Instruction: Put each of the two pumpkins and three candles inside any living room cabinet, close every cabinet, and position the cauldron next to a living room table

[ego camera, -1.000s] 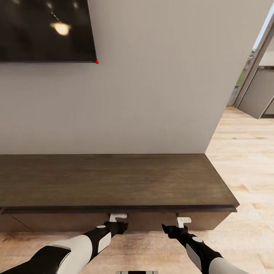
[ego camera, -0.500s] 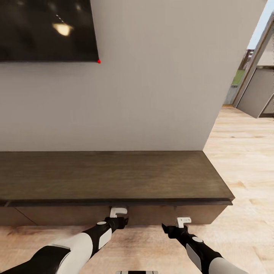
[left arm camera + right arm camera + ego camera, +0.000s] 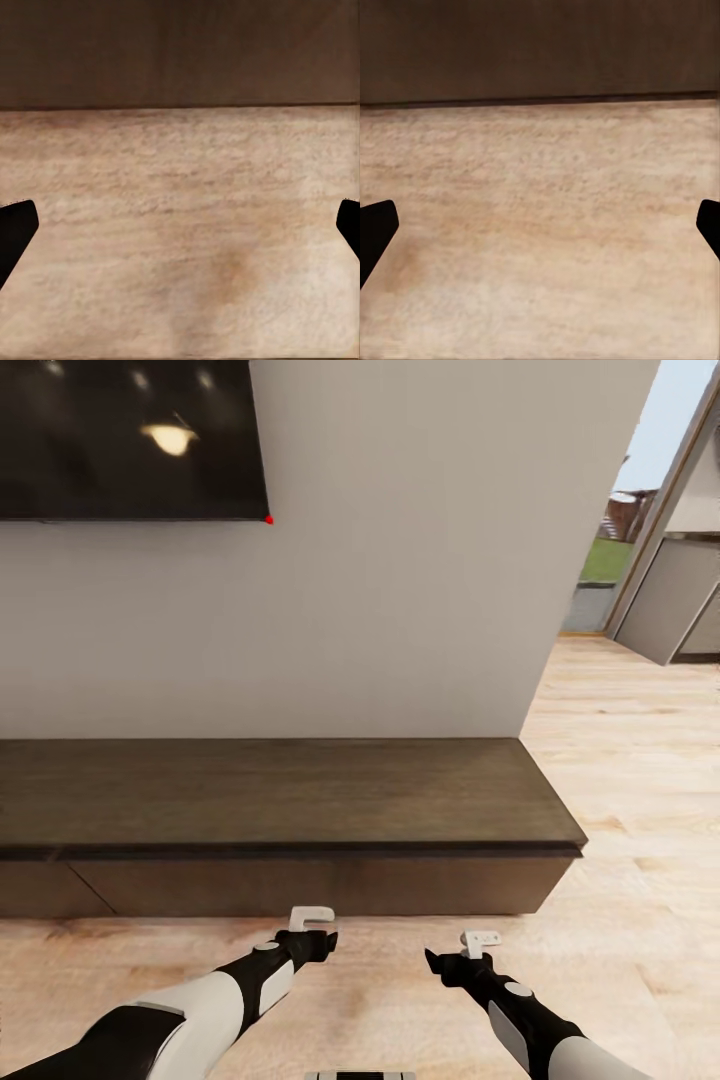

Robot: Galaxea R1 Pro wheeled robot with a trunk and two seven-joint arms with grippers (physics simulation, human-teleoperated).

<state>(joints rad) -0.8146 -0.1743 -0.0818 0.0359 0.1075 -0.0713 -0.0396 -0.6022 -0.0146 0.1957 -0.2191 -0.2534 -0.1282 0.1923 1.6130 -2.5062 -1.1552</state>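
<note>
Dark wood cabinet (image 3: pixel 300 810) sits shut ahead of us against the wall; both grippers, left (image 3: pixel 312 920) and right (image 3: pixel 481 940), hover empty, jaws spread. Those stiff, handle-less fronts probably need prying at an edge.

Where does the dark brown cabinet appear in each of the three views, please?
Head view: the cabinet runs across the middle, below the TV, its fronts closed.
Left wrist view: its front is the dark band beyond the floor.
Right wrist view: the same dark band.
Shared landmark: the line where the cabinet meets the light plank floor.
</note>
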